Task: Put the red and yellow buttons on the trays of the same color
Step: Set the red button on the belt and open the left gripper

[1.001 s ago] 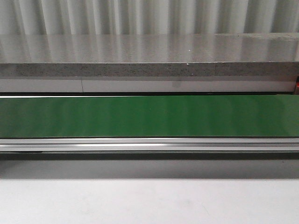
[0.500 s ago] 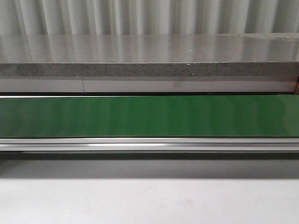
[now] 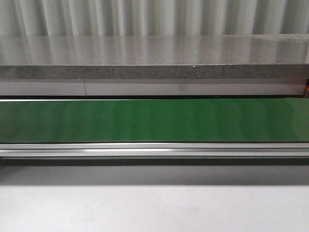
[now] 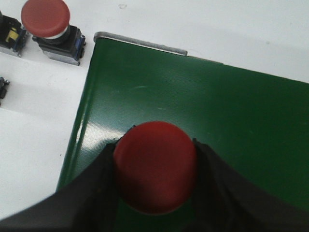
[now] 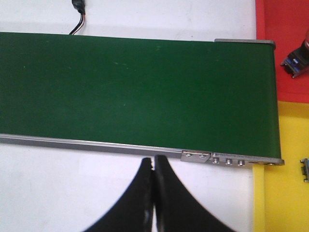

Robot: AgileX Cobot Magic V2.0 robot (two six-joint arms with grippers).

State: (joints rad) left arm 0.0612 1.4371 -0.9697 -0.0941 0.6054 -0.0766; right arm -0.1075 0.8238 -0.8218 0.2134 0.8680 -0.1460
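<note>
While the round red push button (image 4: 155, 173) is clamped by the left pincer (image 4: 155, 180) above the green conveyor belt (image 4: 231, 116), release there seems due; the right pincer (image 5: 154, 166) is closed, empty.

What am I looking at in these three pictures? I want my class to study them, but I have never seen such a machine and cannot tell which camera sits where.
This is a robot with two arms, each ending in a two-fingered gripper. The front view looks forward over the table at a long green conveyor belt; no arm shows there. The other two pictures come from cameras on the wrists. In the left wrist view, the left gripper is shut on a red button above the belt's end; another red button stands on the white table beside it. In the right wrist view, the right gripper is shut and empty, near the belt's edge. Past the belt's end lie a red tray and a yellow tray, each with a part just showing at the picture's edge.
</note>
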